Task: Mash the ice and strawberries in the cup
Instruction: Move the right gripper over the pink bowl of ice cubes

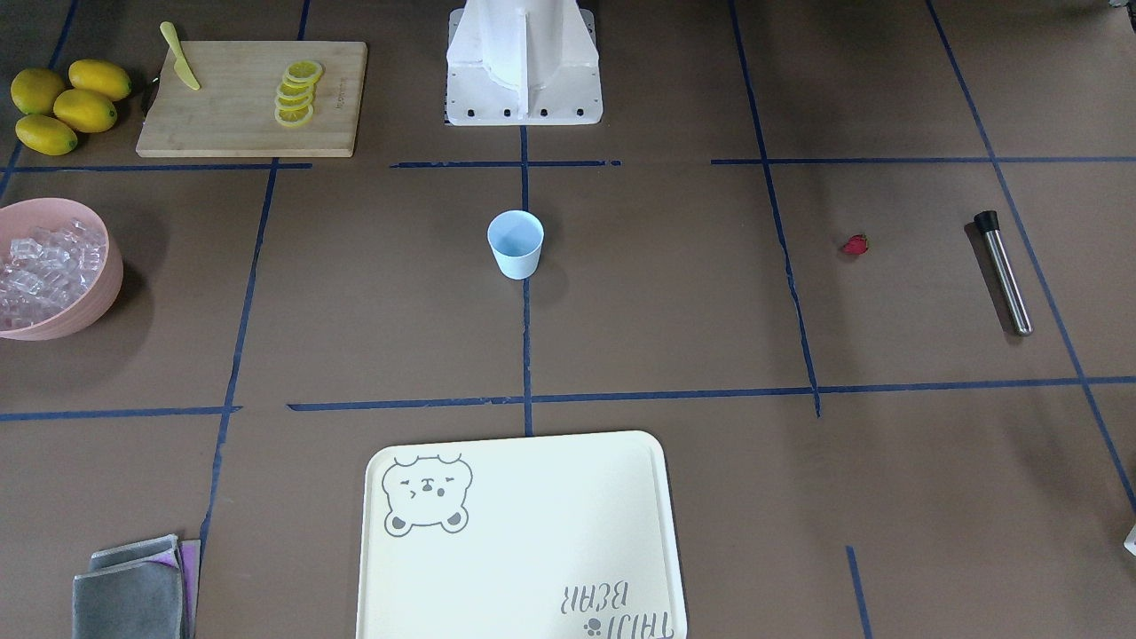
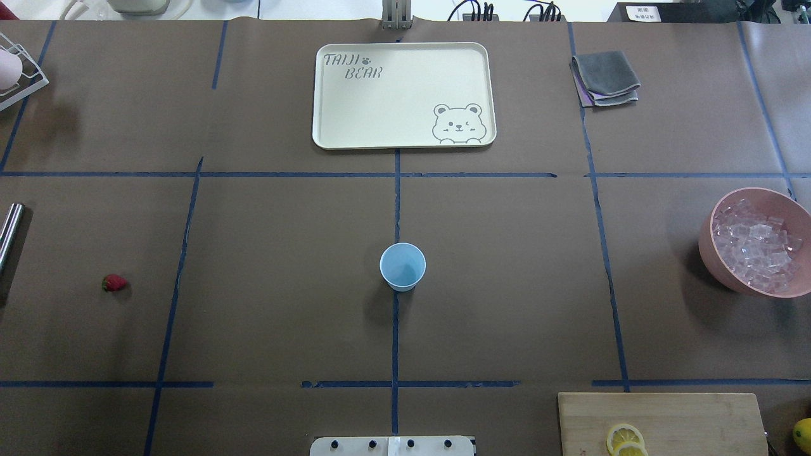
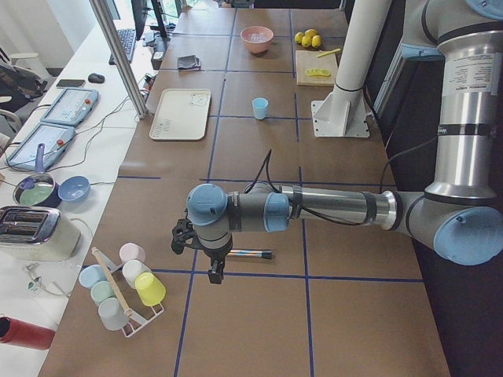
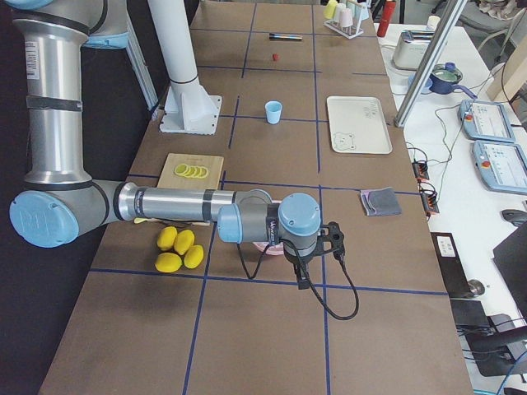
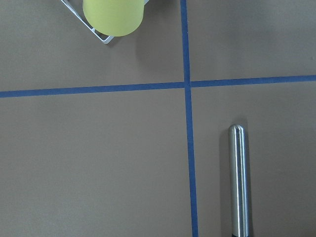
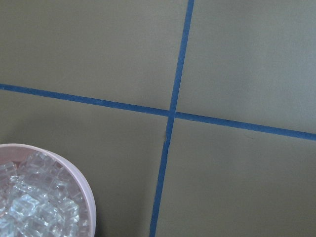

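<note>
The pale blue cup [image 1: 515,244] stands upright and empty at the table's middle; it also shows in the overhead view [image 2: 402,266]. One red strawberry [image 1: 855,245] lies alone on the robot's left side. The ice [image 1: 40,266] fills a pink bowl [image 2: 713,253] on the robot's right. My left gripper [image 3: 213,272] hangs over the table's left end beside a steel rod [image 5: 238,180]. My right gripper [image 4: 302,281] hangs next to the ice bowl [image 6: 86,185]. Both show only in the side views, and both are open.
A cream bear tray [image 2: 329,95] lies on the far side. A cutting board [image 1: 240,124] holds lemon slices and a yellow knife, with whole lemons [image 1: 67,106] beside it. Folded grey cloths [image 2: 605,77] lie far right. A cup rack [image 3: 126,287] stands at the left end.
</note>
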Available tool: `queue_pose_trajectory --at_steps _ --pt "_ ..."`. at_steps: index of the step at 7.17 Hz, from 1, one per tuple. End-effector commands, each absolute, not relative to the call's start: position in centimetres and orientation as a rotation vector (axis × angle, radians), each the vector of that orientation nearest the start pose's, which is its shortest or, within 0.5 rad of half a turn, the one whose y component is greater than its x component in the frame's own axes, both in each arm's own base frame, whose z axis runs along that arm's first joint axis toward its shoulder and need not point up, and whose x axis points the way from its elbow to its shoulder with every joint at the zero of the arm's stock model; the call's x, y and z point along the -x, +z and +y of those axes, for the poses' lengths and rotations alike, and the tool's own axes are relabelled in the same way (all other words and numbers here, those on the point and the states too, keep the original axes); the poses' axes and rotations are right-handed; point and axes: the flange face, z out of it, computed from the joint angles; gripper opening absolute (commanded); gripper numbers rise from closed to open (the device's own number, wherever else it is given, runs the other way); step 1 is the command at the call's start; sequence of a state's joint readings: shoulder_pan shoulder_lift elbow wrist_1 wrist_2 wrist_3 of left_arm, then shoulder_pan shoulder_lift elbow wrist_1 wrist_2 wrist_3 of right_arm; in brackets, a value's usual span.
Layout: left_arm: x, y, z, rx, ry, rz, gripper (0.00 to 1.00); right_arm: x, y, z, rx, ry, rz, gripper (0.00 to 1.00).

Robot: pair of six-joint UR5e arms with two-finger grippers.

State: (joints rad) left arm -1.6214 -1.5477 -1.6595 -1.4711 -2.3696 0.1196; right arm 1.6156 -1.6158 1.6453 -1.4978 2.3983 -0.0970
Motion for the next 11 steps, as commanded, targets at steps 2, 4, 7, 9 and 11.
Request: queue_pose_trajectory --at_steps 2,4,7,9,11 --pt "8.6 62.8 -47.4 -0.048 0.056 0.797 1.0 -3.6 57.7 -45.2 -0.138 -0.029 -0.772 0.99" --pt "8.6 62.8 -47.4 -0.048 0.054 0.797 1.0 -1.0 56.8 -42.5 -0.115 -0.069 -0.763 0.99" --pt "8.6 62.3 -47.5 -0.053 0.049 0.796 1.0 4.1 57.4 -41.4 -0.099 -0.136 -0.745 0.94" --pt "8.6 61.7 -47.7 -0.06 0.044 0.792 1.0 7.0 57.2 -41.1 -0.054 -0.134 -0.742 0.82" --pt "8.7 61.4 -48.0 -0.066 0.047 0.792 1.0 7.3 57.8 -40.9 -0.038 -0.135 -0.743 0.71"
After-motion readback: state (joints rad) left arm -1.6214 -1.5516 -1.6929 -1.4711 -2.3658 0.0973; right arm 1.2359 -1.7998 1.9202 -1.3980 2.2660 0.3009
